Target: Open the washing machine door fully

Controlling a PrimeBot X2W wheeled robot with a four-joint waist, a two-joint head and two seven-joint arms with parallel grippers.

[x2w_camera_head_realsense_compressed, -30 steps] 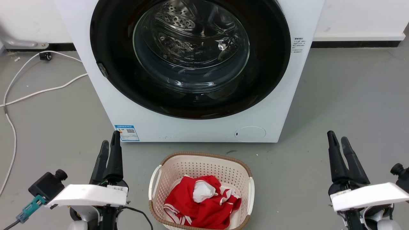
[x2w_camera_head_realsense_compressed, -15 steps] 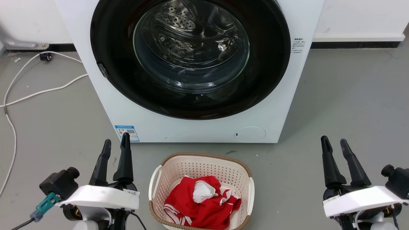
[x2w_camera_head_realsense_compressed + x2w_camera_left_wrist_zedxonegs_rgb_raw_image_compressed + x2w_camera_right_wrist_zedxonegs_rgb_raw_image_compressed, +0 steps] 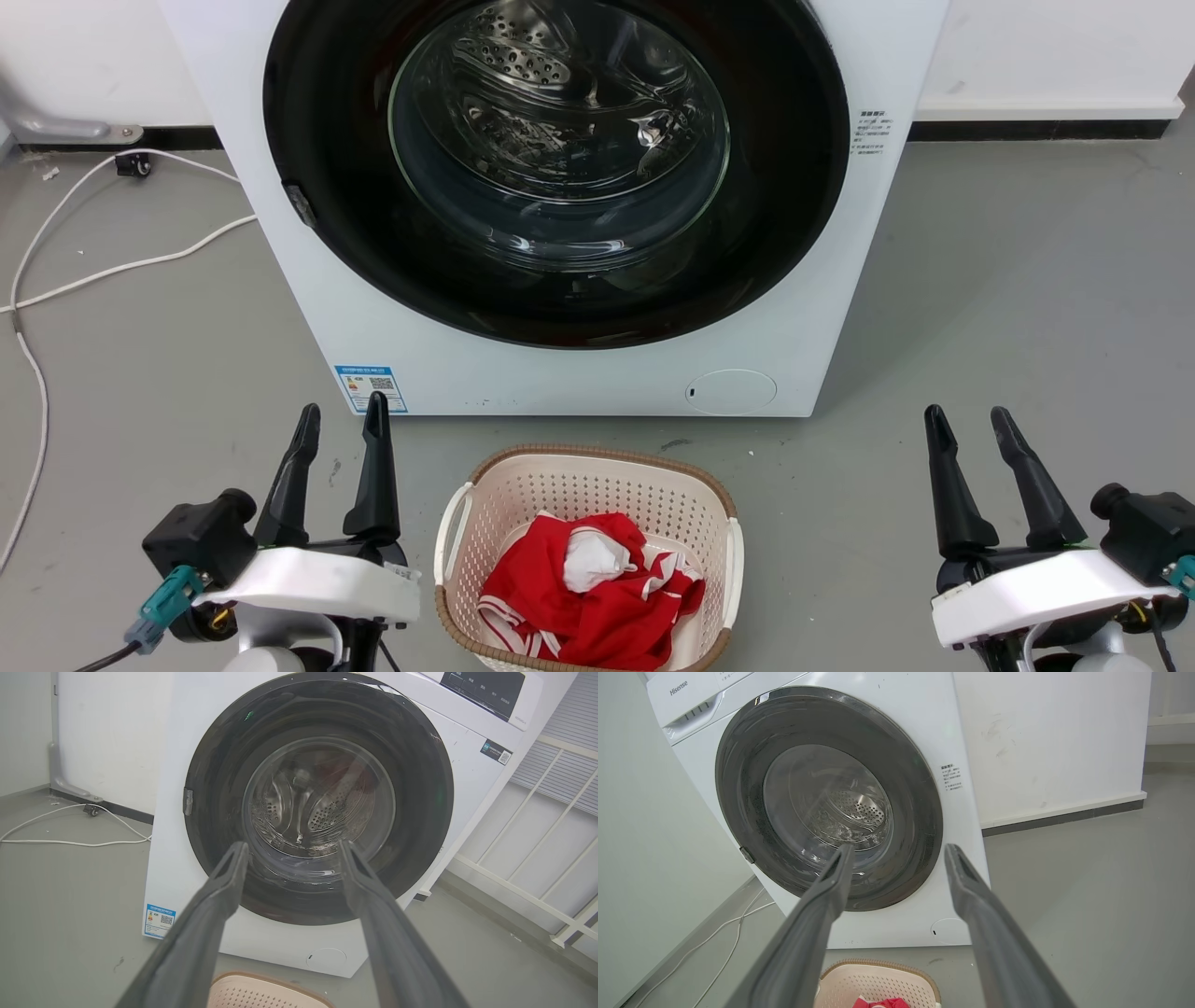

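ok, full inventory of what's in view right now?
washing machine: 1, white, centre, against wall
washing machine door: 1, black ring with clear glass, shut on machine front
service flap: 1, white, round, machine front, lower right
label sticker: 1, blue, machine front, lower left
control panel: 1, dark, machine top
laundry basket: 1, cream, perforated, floor before machine
clothing: red and white, count unclear, bundled in basket
cable: white, count unclear, floor left of machine
left gripper: 1, dark jaws apart, lower left, holding nothing
right gripper: 1, dark jaws apart, lower right, holding nothing
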